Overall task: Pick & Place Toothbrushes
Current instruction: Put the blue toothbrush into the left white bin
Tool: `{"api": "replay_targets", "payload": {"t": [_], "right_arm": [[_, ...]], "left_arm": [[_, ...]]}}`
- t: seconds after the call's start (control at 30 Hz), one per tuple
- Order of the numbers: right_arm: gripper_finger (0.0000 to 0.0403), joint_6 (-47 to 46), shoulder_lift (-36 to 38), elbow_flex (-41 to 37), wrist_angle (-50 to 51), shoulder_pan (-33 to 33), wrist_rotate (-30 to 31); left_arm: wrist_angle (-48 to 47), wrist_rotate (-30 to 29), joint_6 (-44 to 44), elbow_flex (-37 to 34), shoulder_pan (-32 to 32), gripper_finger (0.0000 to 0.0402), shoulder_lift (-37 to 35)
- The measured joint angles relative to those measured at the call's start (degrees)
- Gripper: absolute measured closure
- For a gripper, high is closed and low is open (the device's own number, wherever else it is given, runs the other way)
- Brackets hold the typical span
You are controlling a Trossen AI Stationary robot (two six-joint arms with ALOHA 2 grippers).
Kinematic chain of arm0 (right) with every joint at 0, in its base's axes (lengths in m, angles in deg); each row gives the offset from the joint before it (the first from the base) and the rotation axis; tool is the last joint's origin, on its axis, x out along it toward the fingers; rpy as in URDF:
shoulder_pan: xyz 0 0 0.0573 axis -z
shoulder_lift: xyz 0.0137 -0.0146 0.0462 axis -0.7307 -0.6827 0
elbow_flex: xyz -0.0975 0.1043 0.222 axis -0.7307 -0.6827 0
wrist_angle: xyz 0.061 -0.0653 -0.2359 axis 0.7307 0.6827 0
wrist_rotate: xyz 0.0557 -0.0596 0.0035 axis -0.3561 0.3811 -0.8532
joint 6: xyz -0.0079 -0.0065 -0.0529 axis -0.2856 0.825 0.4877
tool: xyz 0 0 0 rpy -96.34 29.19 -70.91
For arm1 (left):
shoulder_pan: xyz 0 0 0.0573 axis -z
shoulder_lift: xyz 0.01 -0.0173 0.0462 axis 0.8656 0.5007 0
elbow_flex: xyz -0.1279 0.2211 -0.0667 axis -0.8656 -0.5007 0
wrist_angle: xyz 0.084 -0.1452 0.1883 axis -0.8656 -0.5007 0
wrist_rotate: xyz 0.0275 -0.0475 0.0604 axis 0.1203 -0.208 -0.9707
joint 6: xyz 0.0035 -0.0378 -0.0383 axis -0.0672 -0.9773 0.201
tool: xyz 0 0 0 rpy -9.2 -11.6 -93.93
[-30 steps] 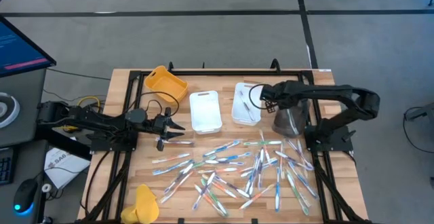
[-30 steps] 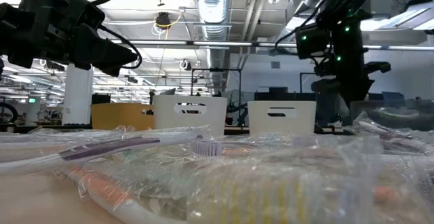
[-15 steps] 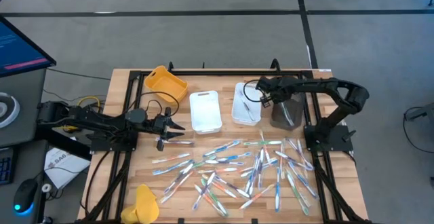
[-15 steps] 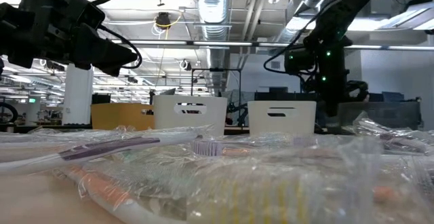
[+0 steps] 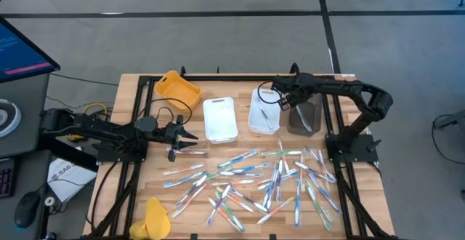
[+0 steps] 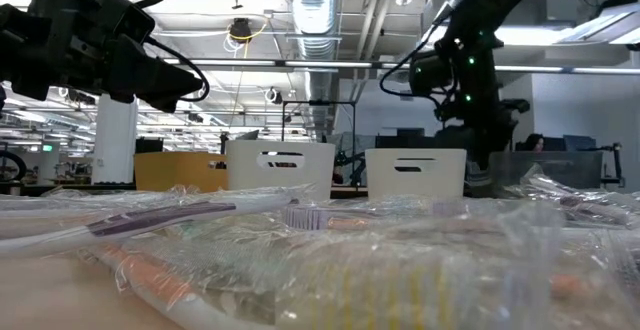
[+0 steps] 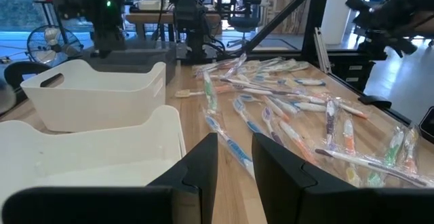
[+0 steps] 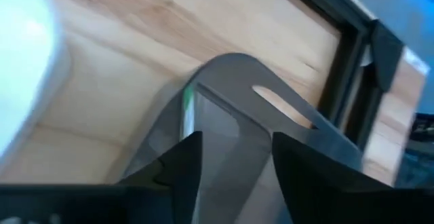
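Grey tray (image 5: 304, 117), yellow tray (image 5: 176, 89)

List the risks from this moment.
The right tool hangs open between the white tray and the grey bin; swinging away low might knock either rim. The wrapped toothbrushes lie crossed and overlapping, so the next pick may drag up two. The left tool waits beside another white tray.

Bench (image 5: 240, 222): pale planked wood, matt | toothbrushes (image 5: 254, 182): plastic handles in glossy, crinkled clear wrappers | white trays (image 5: 220, 118): smooth plastic, soft sheen | yellow tray (image 5: 176, 89): smooth plastic | grey tray (image 8: 224, 108): smooth translucent plastic | frame (image 5: 138, 124): matt black metal
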Motion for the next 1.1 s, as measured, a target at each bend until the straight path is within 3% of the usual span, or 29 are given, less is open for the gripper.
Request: {"api": "replay_targets", "payload": {"t": [0.27, 0.63, 0.83, 0.97, 1.1], "right_arm": [[0.0189, 0.3, 4.2, 9.9, 8.6, -12.3, 5.5], [0.019, 5.4, 11.2, 12.9, -0.5, -35.3, 4.3], [0.0193, 16.4, 7.2, 12.9, -14.2, -43.0, 4.3], [0.0193, 29.7, 1.8, 12.9, -22.8, -45.2, 4.3], [0.0194, 35.8, -4.0, 12.9, -28.6, -45.5, 4.2]], "left_arm": [[-0.5, 0.0, 0.0, 0.0, 0.0, 0.0315, 0.0], [-1.0, 0.0, -0.2, 0.0, 0.0, 0.0315, 0.0], [-0.9, 0.0, -0.1, 0.0, 0.0, 0.0315, 0.0], [-0.8, 0.0, 0.0, 0.0, 0.0, 0.0315, 0.0], [-0.4, 0.0, 0.0, 0.0, 0.0, 0.0315, 0.0]]}}
